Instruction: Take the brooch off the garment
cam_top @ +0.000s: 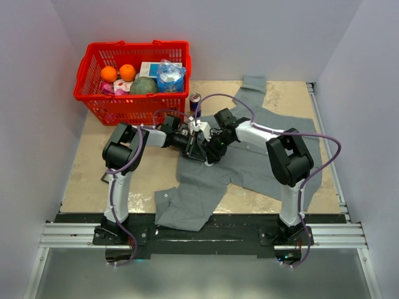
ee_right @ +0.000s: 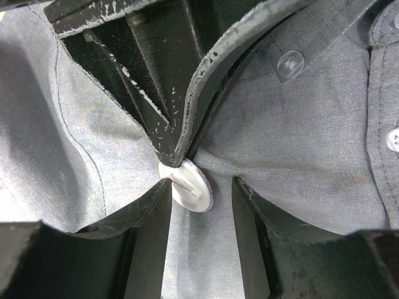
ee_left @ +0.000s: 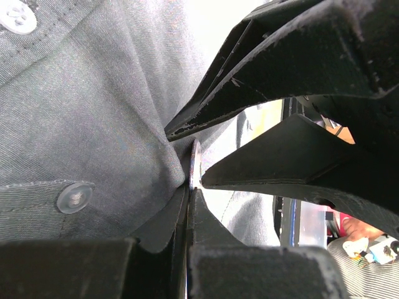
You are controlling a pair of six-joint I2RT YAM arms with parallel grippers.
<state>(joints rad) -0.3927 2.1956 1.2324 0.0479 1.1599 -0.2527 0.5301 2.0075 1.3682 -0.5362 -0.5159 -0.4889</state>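
a tabletop seen from above, walled in pale grey. one red basket [cam_top: 100, 103] stands at the far left. it holds two oranges [cam_top: 118, 73], one round green fruit [cam_top: 143, 86], one white and blue carton [cam_top: 149, 67] and one crinkled blue plastic bag. one drink can [cam_top: 195, 103] stands upright just beside the basket's right side, at the shirt's far edge. one grey shirt [cam_top: 262, 162] lies spread over the middle and right of the table, one sleeve reaching toward the back wall and one toward the near edge. two robot arms bend inward and meet over the shirt's front, near the can. from above, their black bodies hide the spot where they meet.

close up, one small round disc, the brooch [ee_right: 193, 187], sits on the shirt; the face that shows looks pale. the left gripper [ee_right: 177, 156] is pinched fully closed, its tips at the disc's upper rim where the cloth puckers. whether it nips cloth or rim cannot be told. the right gripper [ee_right: 202, 187] stands partly open around the disc, holding nothing: one finger [ee_right: 149, 249] touches the rim, the other stands clear of it. two pale buttons [ee_right: 290, 62] show near the disc.
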